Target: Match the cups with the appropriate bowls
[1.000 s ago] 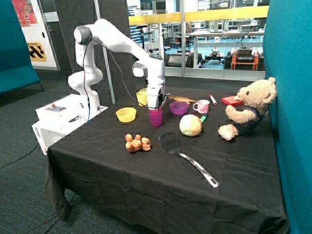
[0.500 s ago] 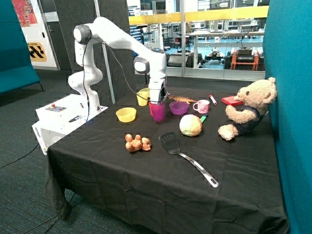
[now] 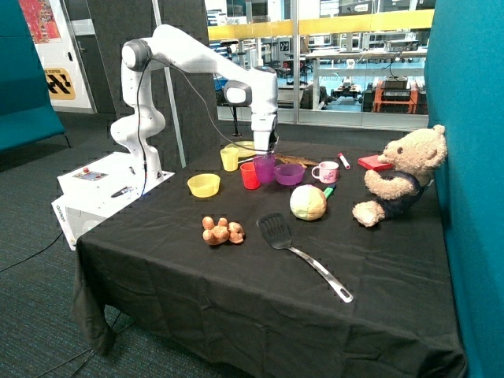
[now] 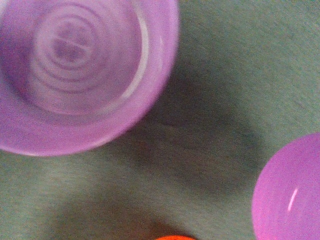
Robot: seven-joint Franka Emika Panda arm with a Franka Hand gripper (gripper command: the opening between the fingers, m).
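Fingers (image 3: pixel 264 155) clamped on purple cup (image 3: pixel 264 168), lifted off bench (image 3: pixel 260 268), just beside purple bowl (image 3: pixel 289 174), red cup (image 3: pixel 250 176) alongside. Carried there for colour match, likely. Yellow cup (image 3: pixel 229 159), yellow bowl (image 3: pixel 204 185) apart.

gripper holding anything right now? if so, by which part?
Yes: the gripper holds the purple cup by its upper rim, carried above the table beside the purple bowl. The grip point itself is not visible in the wrist view.
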